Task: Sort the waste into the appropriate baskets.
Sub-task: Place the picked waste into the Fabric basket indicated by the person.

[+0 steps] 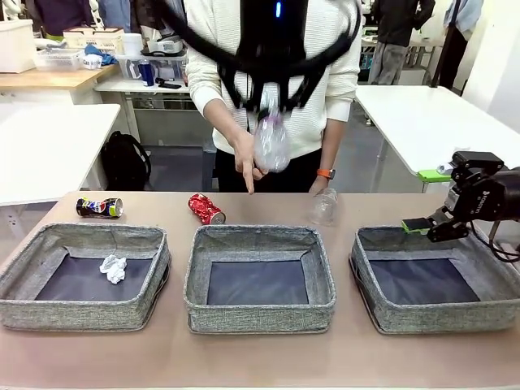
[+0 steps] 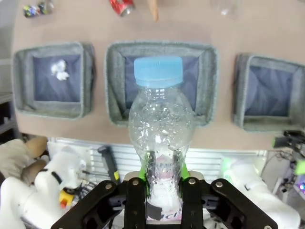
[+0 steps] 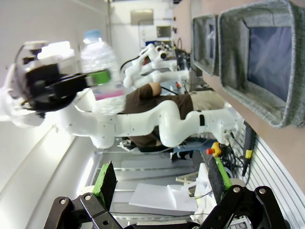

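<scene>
High over the middle basket (image 1: pixel 260 317), my left gripper (image 1: pixel 271 110) is shut on a clear plastic bottle (image 1: pixel 271 145). In the left wrist view the bottle (image 2: pixel 159 129) stands blue cap up between the fingers of this gripper (image 2: pixel 162 188), above the middle basket (image 2: pixel 114 86). A crumpled paper ball (image 1: pixel 113 268) lies in the left basket (image 1: pixel 89 315). Behind the baskets lie a dark can (image 1: pixel 99 207), a red can (image 1: pixel 206 209) and a crushed clear container (image 1: pixel 323 207). My right gripper (image 1: pixel 426 200) stands open and empty by the right basket's (image 1: pixel 443 317) far corner.
A person stands at the far side, one finger (image 1: pixel 248 177) pointing down at the table near the red can. In the right wrist view my open right gripper (image 3: pixel 162 181) faces the left arm holding the bottle (image 3: pixel 102 71), with a basket (image 3: pixel 238 71) beside it.
</scene>
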Controlling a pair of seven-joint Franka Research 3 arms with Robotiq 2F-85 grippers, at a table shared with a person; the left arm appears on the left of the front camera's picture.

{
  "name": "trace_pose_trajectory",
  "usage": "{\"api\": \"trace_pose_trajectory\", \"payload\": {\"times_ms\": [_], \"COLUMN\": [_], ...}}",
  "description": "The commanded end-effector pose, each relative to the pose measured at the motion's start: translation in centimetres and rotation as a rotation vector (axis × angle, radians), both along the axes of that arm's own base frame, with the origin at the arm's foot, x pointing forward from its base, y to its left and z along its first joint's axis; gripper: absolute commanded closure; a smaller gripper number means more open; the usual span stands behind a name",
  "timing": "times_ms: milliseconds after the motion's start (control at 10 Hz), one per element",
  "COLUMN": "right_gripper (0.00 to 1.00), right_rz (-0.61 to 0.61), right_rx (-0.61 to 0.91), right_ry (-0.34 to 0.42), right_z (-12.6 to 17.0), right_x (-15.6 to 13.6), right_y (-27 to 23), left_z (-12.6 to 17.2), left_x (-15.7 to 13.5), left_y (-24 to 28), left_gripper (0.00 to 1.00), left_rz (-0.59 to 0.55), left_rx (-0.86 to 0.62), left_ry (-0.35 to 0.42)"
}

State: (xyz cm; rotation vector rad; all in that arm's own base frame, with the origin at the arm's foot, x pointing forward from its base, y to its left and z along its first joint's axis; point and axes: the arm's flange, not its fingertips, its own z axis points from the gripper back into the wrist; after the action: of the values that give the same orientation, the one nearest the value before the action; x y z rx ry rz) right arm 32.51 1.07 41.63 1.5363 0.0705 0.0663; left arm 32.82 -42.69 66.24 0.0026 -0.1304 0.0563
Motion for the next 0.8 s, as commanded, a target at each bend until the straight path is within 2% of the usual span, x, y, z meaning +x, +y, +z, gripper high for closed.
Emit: {"api": "trace_pose_trajectory", "payload": {"times_ms": [0, 300, 500, 700], "right_gripper": [0.0, 0.0, 0.0, 0.0], "right_rz": [-0.004, -0.004, -0.004, -0.004], "right_rx": [0.022, 0.022, 0.022, 0.022], "right_ry": [-0.031, -0.031, -0.031, -0.031], "right_z": [0.1, 0.1, 0.1, 0.1], "right_x": [0.2, 0.2, 0.2, 0.2], "right_y": [0.2, 0.2, 0.2, 0.2], "left_z": [-7.9, -15.3, -19.3, -20.9], "left_x": [-1.4, 1.0, 2.0, 2.4], "left_y": [3.6, 4.2, 4.3, 3.9], "left_gripper": [0.77, 0.77, 0.77, 0.77], "left_rz": [-0.014, -0.076, -0.103, -0.085], "left_rx": [-0.02, -0.07, -0.107, -0.087], "left_ry": [-0.021, -0.006, 0.039, 0.048]}}
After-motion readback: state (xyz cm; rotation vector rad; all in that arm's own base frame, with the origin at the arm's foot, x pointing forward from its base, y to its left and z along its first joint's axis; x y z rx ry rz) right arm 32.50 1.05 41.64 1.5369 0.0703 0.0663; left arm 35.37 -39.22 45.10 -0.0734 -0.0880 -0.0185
